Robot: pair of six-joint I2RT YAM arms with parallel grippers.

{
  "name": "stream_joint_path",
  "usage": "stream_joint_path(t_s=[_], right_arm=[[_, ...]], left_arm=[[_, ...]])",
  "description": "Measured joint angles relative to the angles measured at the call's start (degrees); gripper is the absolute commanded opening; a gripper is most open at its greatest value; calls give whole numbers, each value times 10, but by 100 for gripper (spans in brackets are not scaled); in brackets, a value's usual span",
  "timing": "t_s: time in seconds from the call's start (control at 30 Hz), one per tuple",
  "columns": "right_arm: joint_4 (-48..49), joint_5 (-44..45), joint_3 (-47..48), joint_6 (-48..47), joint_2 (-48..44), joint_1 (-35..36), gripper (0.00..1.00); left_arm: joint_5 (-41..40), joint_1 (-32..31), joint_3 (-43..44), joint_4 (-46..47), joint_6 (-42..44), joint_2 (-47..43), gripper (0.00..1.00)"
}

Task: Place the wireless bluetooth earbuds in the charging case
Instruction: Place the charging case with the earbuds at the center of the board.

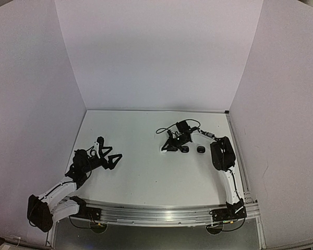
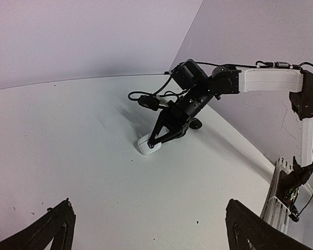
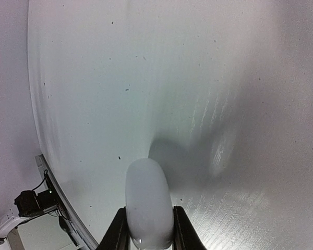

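The white charging case looks like smooth, glossy plastic (the table duller, faintly speckled).

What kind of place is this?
Probably a robot test booth: white walls around a white table, left arm and right arm bolted to a metal rail, right gripper holding a white case.

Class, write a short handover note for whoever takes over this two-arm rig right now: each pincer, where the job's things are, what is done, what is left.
Left pincer: open, empty, over the left side of the table.
Right pincer: closed on the white case, which rests on the table; its lid looks shut.
Two small black things lie just right of that case; too small to tell whether they are cases or earbuds.
Done: no earbud seen seated in a case.
Left: open a case, find the earbuds, insert them.
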Motion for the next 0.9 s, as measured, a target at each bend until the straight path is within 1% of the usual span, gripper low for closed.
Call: stream_joint_path(t_s=[0.07, 0.73, 0.77, 0.8, 0.83, 0.87, 0.9], right_arm=[[-10, 7, 4, -5, 2, 0, 30], [-38, 64, 23, -19, 5, 1, 33], [-39, 65, 23, -20, 4, 1, 42], [-40, 69, 23, -20, 4, 2, 62], [-42, 72, 23, -21, 3, 3, 78], [-45, 74, 23, -21, 2, 4, 86], [-47, 71, 26, -22, 2, 4, 88]], left_arm=[[0, 1, 1, 0, 0, 0, 100], [14, 1, 4, 0, 0, 0, 100], [15, 1, 4, 0, 0, 0, 99], [17, 1, 4, 0, 0, 0, 100], [18, 1, 4, 0, 0, 0, 100], [19, 1, 4, 0, 0, 0, 100], [20, 1, 4, 0, 0, 0, 100]])
